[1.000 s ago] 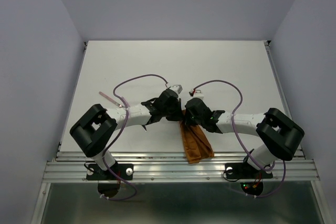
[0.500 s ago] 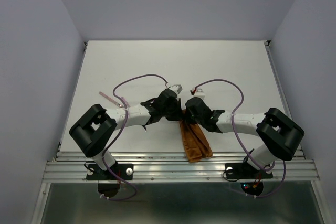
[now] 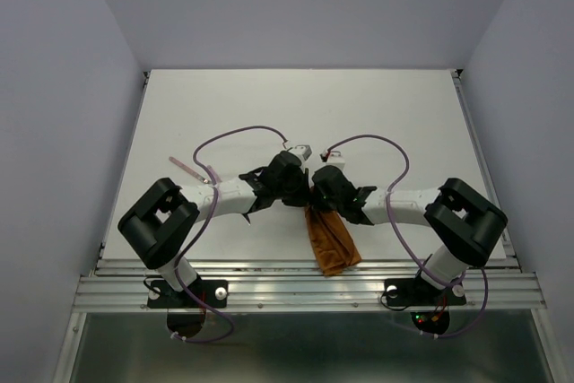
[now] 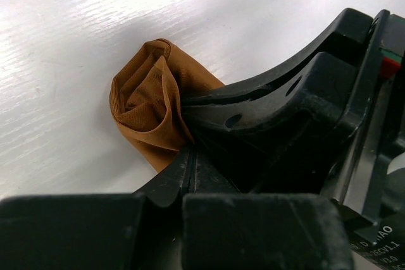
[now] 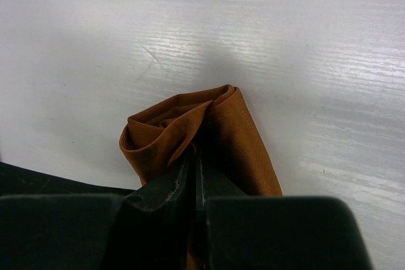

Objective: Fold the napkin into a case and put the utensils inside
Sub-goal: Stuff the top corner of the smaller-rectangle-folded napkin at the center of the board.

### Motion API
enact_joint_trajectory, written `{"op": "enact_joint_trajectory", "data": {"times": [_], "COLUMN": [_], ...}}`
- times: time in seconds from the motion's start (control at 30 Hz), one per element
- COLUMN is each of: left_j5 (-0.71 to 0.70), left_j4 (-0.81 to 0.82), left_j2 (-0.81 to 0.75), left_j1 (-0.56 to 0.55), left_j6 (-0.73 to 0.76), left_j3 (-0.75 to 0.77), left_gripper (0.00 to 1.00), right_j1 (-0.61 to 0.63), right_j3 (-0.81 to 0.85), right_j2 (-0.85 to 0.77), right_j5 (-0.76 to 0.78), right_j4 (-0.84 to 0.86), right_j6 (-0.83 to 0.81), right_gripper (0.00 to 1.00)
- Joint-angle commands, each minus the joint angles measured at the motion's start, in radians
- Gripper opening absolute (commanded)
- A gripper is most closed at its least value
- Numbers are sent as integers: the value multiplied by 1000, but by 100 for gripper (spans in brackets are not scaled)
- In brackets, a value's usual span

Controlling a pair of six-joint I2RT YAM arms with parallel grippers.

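The rust-orange napkin point(image 3: 330, 239) is bunched into a long strip that runs from the two grippers toward the table's near edge. My left gripper point(image 3: 302, 193) and right gripper point(image 3: 317, 196) meet tip to tip at its far end. In the left wrist view the left gripper point(image 4: 190, 164) is shut on a rolled fold of the napkin point(image 4: 144, 107), with the right gripper's black body point(image 4: 285, 112) pressed close beside it. In the right wrist view the right gripper point(image 5: 195, 159) is shut on the napkin point(image 5: 237, 134). No case is formed. No silver utensils show clearly.
A slender pinkish stick point(image 3: 186, 167) lies on the white table point(image 3: 296, 105) beyond the left arm. Purple cables point(image 3: 235, 134) loop above both wrists. The metal rail point(image 3: 269, 291) runs along the near edge, and grey walls enclose the table.
My right arm has swung a little to the left, its elbow closer in. The napkin's free end has drawn slightly left and away from the near edge. Both grippers stay shut on the cloth.
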Motion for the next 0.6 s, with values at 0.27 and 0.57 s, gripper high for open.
{"op": "enact_joint_trajectory", "data": {"times": [0.27, 0.57], "left_j5": [70, 70], "left_j4": [14, 21], "left_j2": [-31, -30], "left_j1": [1, 26], "left_j6": [10, -9], "left_j3": [23, 9], "left_gripper": [0, 0], "right_j1": [-6, -6], "right_j3": [57, 43], "right_j2": [0, -71], "right_j5": [8, -20], "right_j4": [87, 66], "right_j6": [-37, -34], "right_gripper": [18, 27]}}
